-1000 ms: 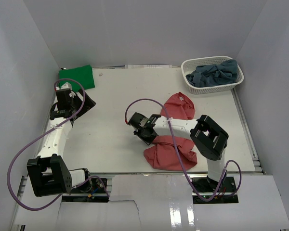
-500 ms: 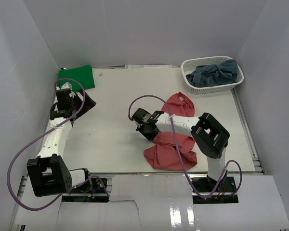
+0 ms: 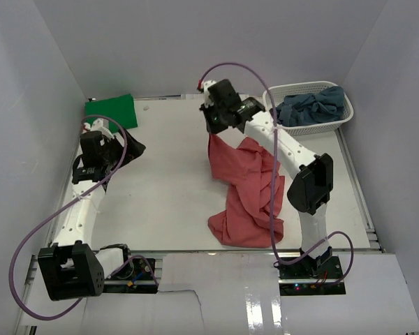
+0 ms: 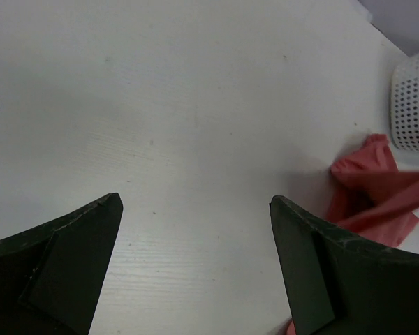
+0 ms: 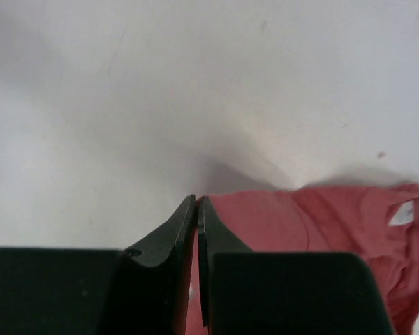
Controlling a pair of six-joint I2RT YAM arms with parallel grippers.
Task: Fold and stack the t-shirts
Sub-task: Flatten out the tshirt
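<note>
While right jaws pinch it, salmon-red t-shirt [image 3: 246, 183] drapes crumpled | left jaws wide

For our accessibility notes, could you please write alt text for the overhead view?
The right gripper, shut on a salmon-red t-shirt, holds one edge raised. The left gripper hangs open; a green t-shirt lies far-left, grey-blue t-shirts in a basket.

The right gripper [image 5: 197, 204] pinches the salmon-red t-shirt [image 5: 321, 223] above the table [image 5: 126, 105].

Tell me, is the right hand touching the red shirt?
Touching. The top view shows the right hand pinched shut on the salmon-red t-shirt at its edge, with the cloth hanging down from it.
</note>
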